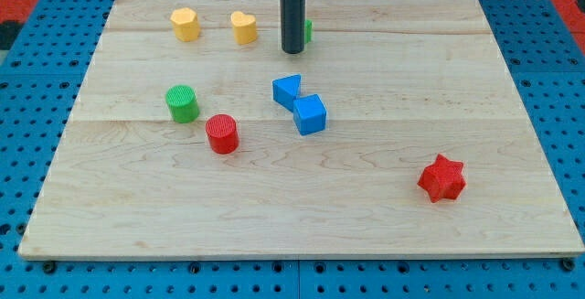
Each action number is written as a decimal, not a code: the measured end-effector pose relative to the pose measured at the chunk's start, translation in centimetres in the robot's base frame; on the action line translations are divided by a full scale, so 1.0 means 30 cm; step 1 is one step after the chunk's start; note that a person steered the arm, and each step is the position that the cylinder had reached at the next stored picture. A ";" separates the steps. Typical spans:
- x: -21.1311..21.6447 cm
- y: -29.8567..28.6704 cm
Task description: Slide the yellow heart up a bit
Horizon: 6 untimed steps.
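Hovering just right of the yellow heart [243, 26]: my tip [292, 51]; a jawless rod.

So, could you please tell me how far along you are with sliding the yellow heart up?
Nothing looks done yet: the yellow heart sits near the view's top edge of the board, beside the yellow hexagonal block. In hand: my tip is just to the heart's right, not touching it, with a green block partly hidden behind the rod. Left: get below the heart and push it up.
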<state>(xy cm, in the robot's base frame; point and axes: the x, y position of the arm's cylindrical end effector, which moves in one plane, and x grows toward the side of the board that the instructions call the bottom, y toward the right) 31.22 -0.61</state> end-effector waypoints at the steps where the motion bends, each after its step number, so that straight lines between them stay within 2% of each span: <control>1: -0.023 -0.004; 2: -0.010 -0.027; 3: -0.004 -0.161; 4: -0.008 -0.216; 6: -0.071 -0.221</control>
